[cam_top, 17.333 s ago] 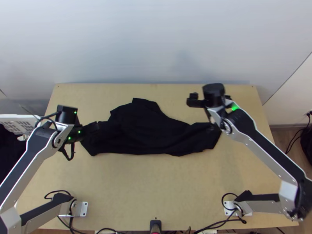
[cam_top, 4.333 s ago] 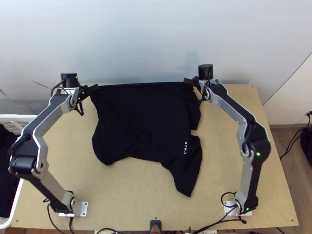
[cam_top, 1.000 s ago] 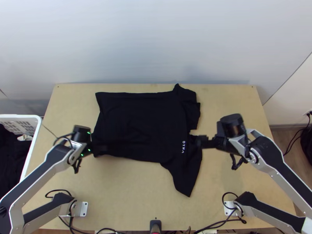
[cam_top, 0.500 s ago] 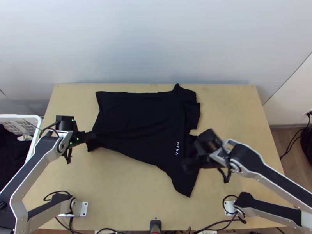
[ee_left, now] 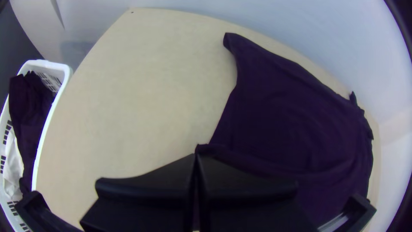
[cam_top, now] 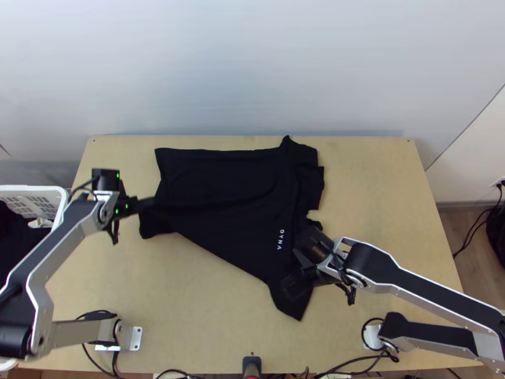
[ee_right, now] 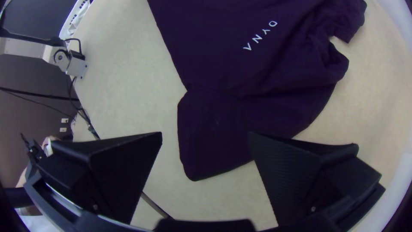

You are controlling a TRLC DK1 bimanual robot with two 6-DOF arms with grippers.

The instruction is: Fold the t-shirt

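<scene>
Straightening before folding seems the step in hand: the shirt lies mid-frame on the tabletop, left jaws closed on its edge at centre-left, right jaws open over the sleeve, lower centre. Next, probably, pinch that sleeve and pull taut.

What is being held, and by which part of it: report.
The left gripper holds the t-shirt by its hem edge, opposite the sleeves. The right gripper holds nothing; its jaws stand open over the near sleeve.

T-shirt on tbl, basket to L
</scene>
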